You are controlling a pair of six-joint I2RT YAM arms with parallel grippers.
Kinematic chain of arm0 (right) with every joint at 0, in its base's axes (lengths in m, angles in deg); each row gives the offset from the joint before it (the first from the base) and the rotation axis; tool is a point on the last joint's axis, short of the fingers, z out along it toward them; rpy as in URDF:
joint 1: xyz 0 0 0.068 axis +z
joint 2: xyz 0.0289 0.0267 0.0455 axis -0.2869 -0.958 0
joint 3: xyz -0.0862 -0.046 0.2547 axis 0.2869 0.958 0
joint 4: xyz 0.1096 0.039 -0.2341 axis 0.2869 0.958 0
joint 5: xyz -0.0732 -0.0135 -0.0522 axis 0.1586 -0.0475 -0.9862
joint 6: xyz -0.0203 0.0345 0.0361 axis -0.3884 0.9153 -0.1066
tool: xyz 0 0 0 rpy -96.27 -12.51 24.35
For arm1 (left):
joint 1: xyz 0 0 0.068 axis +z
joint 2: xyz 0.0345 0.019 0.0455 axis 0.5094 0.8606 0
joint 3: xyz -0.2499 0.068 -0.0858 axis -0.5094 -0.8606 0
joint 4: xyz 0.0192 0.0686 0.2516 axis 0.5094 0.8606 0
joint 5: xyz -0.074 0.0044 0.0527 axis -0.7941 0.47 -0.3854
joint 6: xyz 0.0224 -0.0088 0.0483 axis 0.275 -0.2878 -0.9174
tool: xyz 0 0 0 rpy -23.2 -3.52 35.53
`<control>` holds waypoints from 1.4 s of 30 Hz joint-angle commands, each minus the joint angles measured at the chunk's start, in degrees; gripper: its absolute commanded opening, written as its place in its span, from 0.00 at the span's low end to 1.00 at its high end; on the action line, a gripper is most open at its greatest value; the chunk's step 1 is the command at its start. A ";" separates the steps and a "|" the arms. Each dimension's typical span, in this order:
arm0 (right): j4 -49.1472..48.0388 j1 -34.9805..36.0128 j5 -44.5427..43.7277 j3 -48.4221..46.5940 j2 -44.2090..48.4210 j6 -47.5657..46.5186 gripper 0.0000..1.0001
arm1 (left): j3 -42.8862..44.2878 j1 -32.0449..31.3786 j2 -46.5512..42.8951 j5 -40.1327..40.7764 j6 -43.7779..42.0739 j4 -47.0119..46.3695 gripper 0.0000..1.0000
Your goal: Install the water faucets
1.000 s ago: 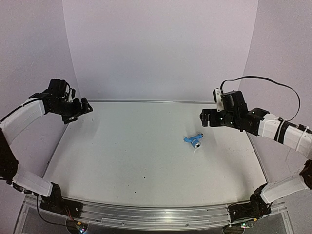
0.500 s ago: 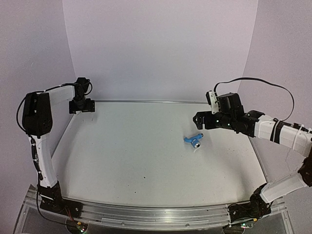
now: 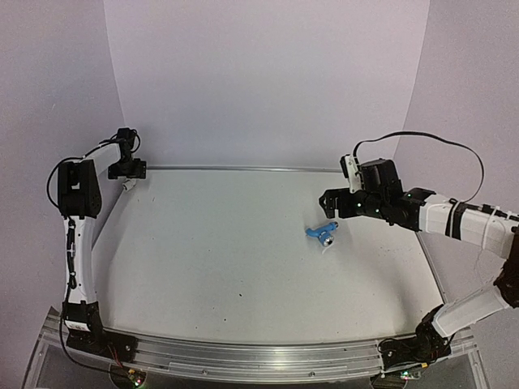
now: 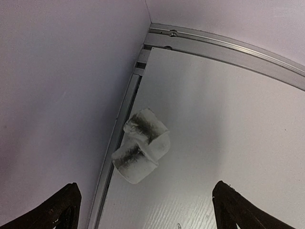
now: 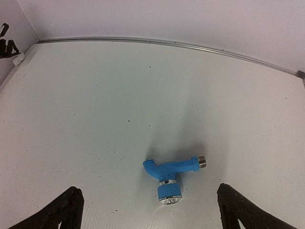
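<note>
A small bright-blue T-shaped tap [image 3: 323,233] with a round silvery end lies on the white table, right of centre; the right wrist view shows it [image 5: 170,172] between and just ahead of my open right gripper [image 5: 148,214]. That gripper [image 3: 331,203] hovers just behind the tap. A small white elbow-shaped fitting [image 4: 141,145] lies by the table's left rail in the far-left corner, also visible in the top view [image 3: 128,185]. My left gripper [image 4: 145,217] [image 3: 127,172] is open and empty, right above the fitting.
An aluminium rail [image 3: 243,168] runs along the back edge and side rails [image 4: 114,157] border the table. Lilac walls close in the back and both sides. The left arm [image 3: 77,235] stands upright along the left wall.
The left arm swung back into the far-left corner over the white fitting. The right gripper moved slightly left and down towards the blue tap. The tap has not moved.
</note>
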 commanded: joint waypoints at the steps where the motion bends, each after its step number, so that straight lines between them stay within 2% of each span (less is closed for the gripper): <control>1: -2.79 0.17 0.16 -1.49 -2.12 0.36 0.98 | 5.63 0.48 3.98 -1.12 -2.86 -0.23 1.00; 5: -2.85 0.16 0.51 -2.23 -3.77 0.52 0.98 | 9.11 0.75 7.17 -2.81 -5.12 -0.28 1.00; 12: -2.92 0.16 1.71 -3.60 -5.80 1.12 0.98 | 13.30 0.84 11.42 -1.29 -6.69 -0.97 1.00; 19: -2.86 0.16 1.91 -3.62 -6.06 1.65 0.98 | 14.59 0.81 13.70 0.24 -9.72 -3.21 1.00; 23: -2.89 0.16 1.91 -4.01 -6.53 1.71 0.98 | 15.03 0.79 14.36 0.57 -10.04 -3.84 0.95; 29: -2.85 0.16 2.47 -5.25 -7.90 2.62 0.98 | 14.32 0.68 14.61 0.67 -10.22 -4.59 0.72; 32: -2.70 0.16 2.11 -5.38 -8.13 3.09 0.98 | 12.28 0.05 13.16 0.16 -9.56 -4.59 0.68; 37: -2.09 0.16 -0.44 -4.14 -6.84 2.42 0.98 | 3.15 -2.65 6.69 -2.18 -6.15 -4.09 0.49; 42: -1.45 0.16 -3.78 -1.13 -3.54 3.31 0.98 | -7.66 -6.60 -1.51 -4.98 0.95 -2.93 0.35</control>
